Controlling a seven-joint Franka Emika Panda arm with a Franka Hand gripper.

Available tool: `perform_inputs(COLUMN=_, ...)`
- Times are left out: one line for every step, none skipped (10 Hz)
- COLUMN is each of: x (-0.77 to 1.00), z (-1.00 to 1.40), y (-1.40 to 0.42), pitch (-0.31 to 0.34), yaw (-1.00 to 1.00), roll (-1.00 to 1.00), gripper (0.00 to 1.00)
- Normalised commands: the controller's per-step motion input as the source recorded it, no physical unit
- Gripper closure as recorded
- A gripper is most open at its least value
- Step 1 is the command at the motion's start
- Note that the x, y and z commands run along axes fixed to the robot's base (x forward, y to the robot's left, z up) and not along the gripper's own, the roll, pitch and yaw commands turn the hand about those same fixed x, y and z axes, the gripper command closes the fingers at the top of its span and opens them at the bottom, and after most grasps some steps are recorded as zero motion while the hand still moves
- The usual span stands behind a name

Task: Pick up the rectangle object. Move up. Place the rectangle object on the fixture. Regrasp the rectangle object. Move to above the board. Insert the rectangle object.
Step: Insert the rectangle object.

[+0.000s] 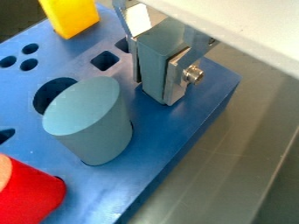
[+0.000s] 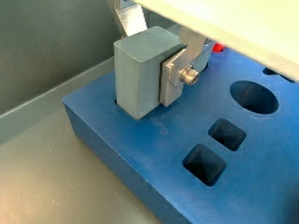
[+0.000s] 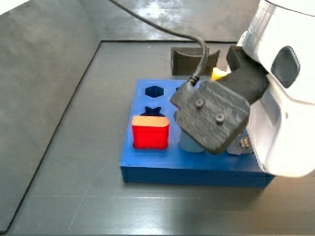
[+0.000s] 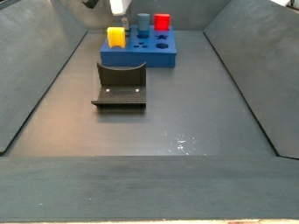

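The rectangle object [image 1: 158, 52] [image 2: 138, 61], a slim grey-blue block, stands upright near a corner of the blue board [image 1: 176, 149] [image 2: 128, 149]. My gripper [image 1: 155, 83] [image 2: 146, 87] is shut on it, with one silver finger [image 1: 177, 77] [image 2: 177, 70] flat against its side. The block's lower end meets the board at a slot and seems to be a little way in. In a side view the gripper [image 4: 117, 7] hangs over the board [image 4: 146, 57]; in the other the wrist housing hides it. The dark fixture [image 4: 121, 86] [image 3: 189, 61] stands off the board with nothing on it.
A yellow piece [image 1: 68, 16] [image 4: 117, 37], a pale grey-blue cylinder [image 1: 91, 118] [image 4: 142, 21] and a red piece [image 1: 26, 192] [image 3: 150, 135] stand in the board. Square holes [image 2: 228, 134] and a round hole [image 2: 254, 96] are open. Grey bin walls [image 4: 35, 79] slope up around.
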Motion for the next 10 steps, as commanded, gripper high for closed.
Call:
perform_inputs(x=0.0, z=-0.07, y=0.0, pitch=0.0, yaw=0.0, roll=0.03, gripper=1.0)
perform_inputs(x=0.09, z=-0.18, y=0.0, pitch=0.066, yaw=0.0, roll=0.0, gripper=1.0)
perform_inputs(x=0.0, z=-0.03, y=0.0, pitch=0.0, yaw=0.0, roll=0.0, gripper=1.0)
perform_inputs(x=0.07, z=-0.61, y=-0.03, pitch=0.111, yaw=0.0, roll=0.02, gripper=1.0)
perform_inputs(x=0.17, z=-0.91, y=-0.05, pitch=0.291, yaw=-0.12, roll=0.05, gripper=1.0)
perform_inputs(x=0.23, z=-0.91, y=0.0, pitch=0.294, yaw=-0.29, roll=0.0, gripper=1.0)
perform_inputs(x=0.28, z=-0.92, y=0.0, pitch=0.289, yaw=-0.35, roll=0.0, gripper=1.0)
perform_inputs(x=0.31, z=-0.93, y=0.0, pitch=0.28, yaw=-0.38, roll=0.0, gripper=1.0)
perform_inputs(x=0.44, z=-0.6, y=0.04, pitch=0.369, yaw=-0.2, roll=-0.23, gripper=1.0)
perform_inputs(x=0.0, z=0.0, y=0.0, pitch=0.0, yaw=0.0, roll=0.0, gripper=1.0)
